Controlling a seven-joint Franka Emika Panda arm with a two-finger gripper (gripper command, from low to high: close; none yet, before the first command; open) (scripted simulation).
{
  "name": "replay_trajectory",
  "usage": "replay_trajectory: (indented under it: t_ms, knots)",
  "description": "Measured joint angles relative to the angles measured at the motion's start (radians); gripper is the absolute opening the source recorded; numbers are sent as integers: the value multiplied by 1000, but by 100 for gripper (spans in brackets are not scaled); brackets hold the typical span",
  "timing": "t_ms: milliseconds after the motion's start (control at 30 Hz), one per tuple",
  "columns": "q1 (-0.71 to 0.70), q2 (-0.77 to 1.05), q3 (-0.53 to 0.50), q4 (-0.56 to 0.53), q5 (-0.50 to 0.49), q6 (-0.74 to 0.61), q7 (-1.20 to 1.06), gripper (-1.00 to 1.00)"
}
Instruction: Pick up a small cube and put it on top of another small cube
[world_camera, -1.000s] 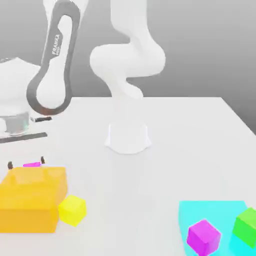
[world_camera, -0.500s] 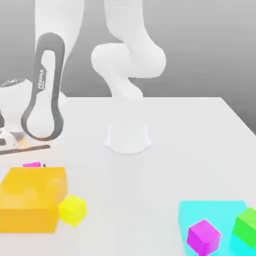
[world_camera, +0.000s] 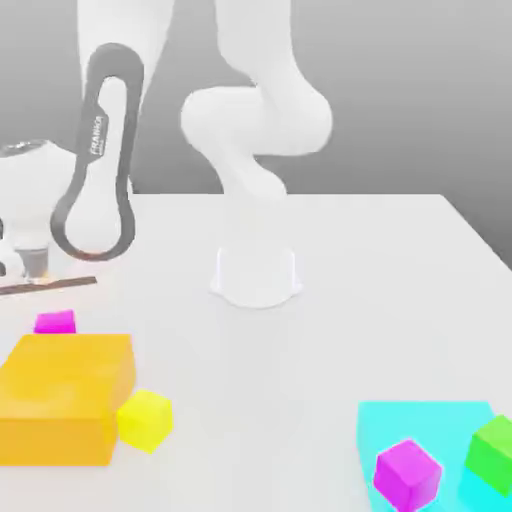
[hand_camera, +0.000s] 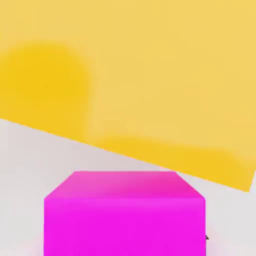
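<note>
**Item: pink cube** (world_camera: 55, 323). Small, plain, hot pink. It sits at the exterior view's left, just behind the far edge of the orange block (world_camera: 65, 395). I cannot tell whether it rests on the table (world_camera: 380, 280) or is already a touch clear of it. In the hand view it sits square and close under the camera, with the orange block's top spread beyond it.

**Tool: gripper** (world_camera: 54, 316). It reaches down onto the cube from the hand above. The jaws are drawn in narrow, and by the look of it clamped on the pink cube. A dark sliver of a fingertip (hand_camera: 206, 238) shows at the cube's edge in the hand view.

**Likely target: yellow cube** (world_camera: 145, 420). About the same size, touching or just beside the orange block's near corner. From the held cube it lies toward the viewer and to the exterior view's right, with the orange block between them. The carry will probably need to rise above the block before crossing.

**Other items.** Well apart, at the exterior view's right: a cyan block (world_camera: 420, 425), a purple cube (world_camera: 407, 473) and a green cube (world_camera: 492, 450).
</note>
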Motion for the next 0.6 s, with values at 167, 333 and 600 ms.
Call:
replay_trajectory:
  t_ms: [167,333,600]
  knots:
    - [45,-93,-107,-15,-175,-61,119,-100]
    - [2,-67,-51,11,35,-276,19,-100]
    - [-7,-52,-15,40,107,-676,72,-100]
